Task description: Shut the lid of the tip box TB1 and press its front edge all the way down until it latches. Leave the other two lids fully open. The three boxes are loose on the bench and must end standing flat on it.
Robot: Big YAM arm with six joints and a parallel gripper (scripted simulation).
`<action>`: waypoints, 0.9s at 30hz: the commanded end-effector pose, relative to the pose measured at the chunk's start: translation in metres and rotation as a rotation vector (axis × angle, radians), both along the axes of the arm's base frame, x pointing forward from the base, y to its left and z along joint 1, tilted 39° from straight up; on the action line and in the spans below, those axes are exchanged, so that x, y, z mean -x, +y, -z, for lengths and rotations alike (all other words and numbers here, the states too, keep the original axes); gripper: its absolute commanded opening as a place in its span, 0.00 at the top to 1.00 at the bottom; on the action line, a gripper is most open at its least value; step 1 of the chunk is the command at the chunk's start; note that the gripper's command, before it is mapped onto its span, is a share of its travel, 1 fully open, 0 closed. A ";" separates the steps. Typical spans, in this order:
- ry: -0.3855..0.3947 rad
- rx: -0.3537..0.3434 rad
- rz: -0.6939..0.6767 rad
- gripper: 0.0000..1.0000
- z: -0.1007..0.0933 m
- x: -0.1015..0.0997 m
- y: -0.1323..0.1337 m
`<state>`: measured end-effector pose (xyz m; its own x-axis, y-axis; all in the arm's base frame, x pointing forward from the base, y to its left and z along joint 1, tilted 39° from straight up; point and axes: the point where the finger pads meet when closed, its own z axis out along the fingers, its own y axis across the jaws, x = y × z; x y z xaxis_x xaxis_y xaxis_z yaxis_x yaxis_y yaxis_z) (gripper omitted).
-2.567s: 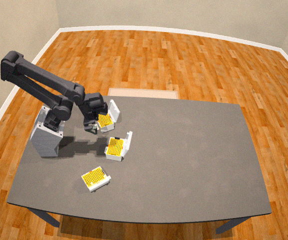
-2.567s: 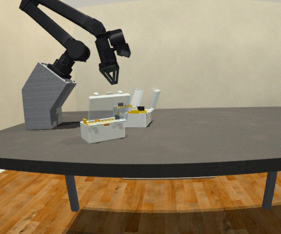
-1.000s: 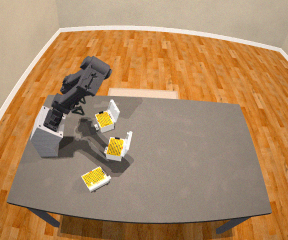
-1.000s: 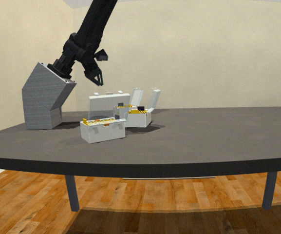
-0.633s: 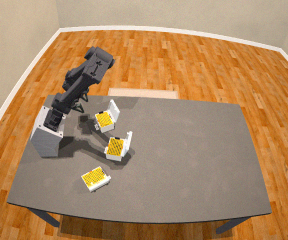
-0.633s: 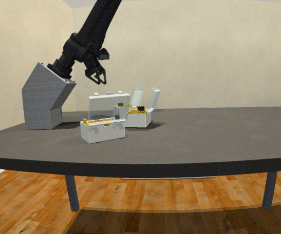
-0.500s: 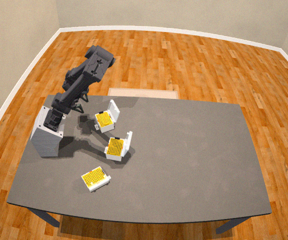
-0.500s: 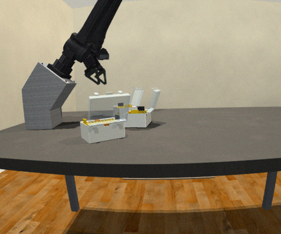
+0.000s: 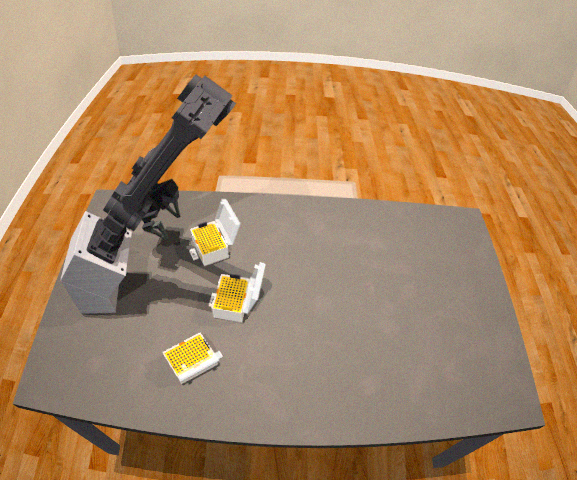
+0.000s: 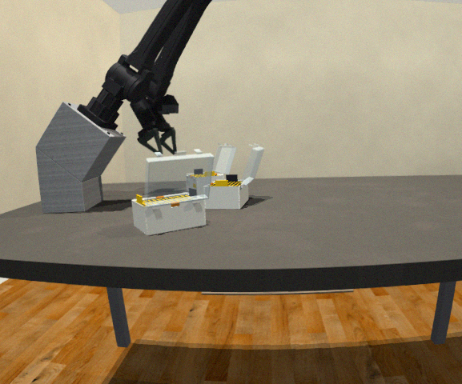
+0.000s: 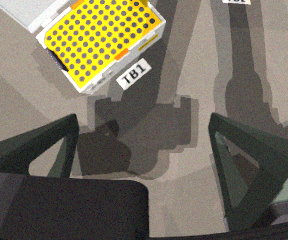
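Note:
Tip box TB1 is white with a yellow tip rack. It stands flat at the back left of the bench, its lid upright and open. In the wrist view the box is at the top left with its label TB1 on the bench beside it. My gripper is open and empty. It hovers above the bench just to the robot side of TB1 and touches nothing. It also shows in the side view and in the wrist view.
A second open tip box stands in the middle and a third towards the front; both lids are up. The grey robot base stands at the left edge of the bench. In the side view the boxes overlap.

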<state>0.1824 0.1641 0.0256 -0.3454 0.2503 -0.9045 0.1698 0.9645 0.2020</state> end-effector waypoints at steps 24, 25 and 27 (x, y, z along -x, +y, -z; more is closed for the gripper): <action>0.003 0.052 -0.065 0.00 0.035 -0.029 0.004; 0.003 0.052 -0.065 0.00 0.035 -0.029 0.004; -0.001 0.036 -0.071 0.00 0.033 -0.028 0.008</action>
<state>0.2109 0.1744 -0.0064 -0.3589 0.2109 -0.9092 0.1091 0.9769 0.1835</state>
